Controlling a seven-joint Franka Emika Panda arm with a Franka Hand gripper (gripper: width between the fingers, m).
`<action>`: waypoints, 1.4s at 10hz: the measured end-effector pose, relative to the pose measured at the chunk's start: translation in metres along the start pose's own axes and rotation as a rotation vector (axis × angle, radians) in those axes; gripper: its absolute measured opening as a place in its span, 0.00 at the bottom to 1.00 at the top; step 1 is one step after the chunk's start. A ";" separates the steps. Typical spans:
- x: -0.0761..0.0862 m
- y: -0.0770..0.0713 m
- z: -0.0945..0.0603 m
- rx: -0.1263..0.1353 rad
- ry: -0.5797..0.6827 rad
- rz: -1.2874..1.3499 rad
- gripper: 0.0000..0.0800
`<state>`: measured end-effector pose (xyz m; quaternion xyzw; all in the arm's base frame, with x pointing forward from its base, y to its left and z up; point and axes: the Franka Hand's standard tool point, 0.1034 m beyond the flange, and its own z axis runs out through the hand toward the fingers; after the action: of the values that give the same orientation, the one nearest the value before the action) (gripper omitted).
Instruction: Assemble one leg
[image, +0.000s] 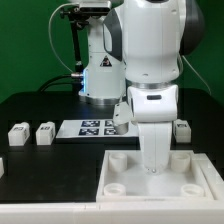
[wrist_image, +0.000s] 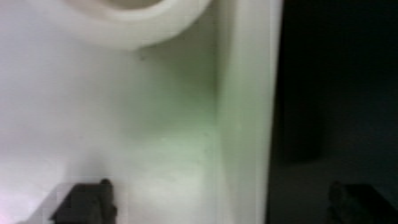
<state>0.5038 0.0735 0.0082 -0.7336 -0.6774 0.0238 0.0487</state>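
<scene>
The large white tray-like part lies at the front of the table. My gripper points straight down at the tray's back part. In the wrist view the gripper is open, with its dark fingertips far apart. One stands over the tray's white surface and the other over the black table. A round corner socket shows close by. Nothing is between the jaws but the tray's edge. Two small white legs lie at the exterior view's left, and a third leg lies at its right.
The marker board lies on the black table behind the tray, partly hidden by my arm. The robot base stands at the back. A small white piece shows at the exterior view's left edge.
</scene>
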 end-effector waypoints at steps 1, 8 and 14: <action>0.000 0.000 0.000 0.000 0.000 0.000 0.80; 0.017 -0.021 -0.043 -0.048 -0.014 0.202 0.81; 0.065 -0.049 -0.052 -0.055 0.000 0.737 0.81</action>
<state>0.4659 0.1399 0.0668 -0.9293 -0.3682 0.0214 0.0173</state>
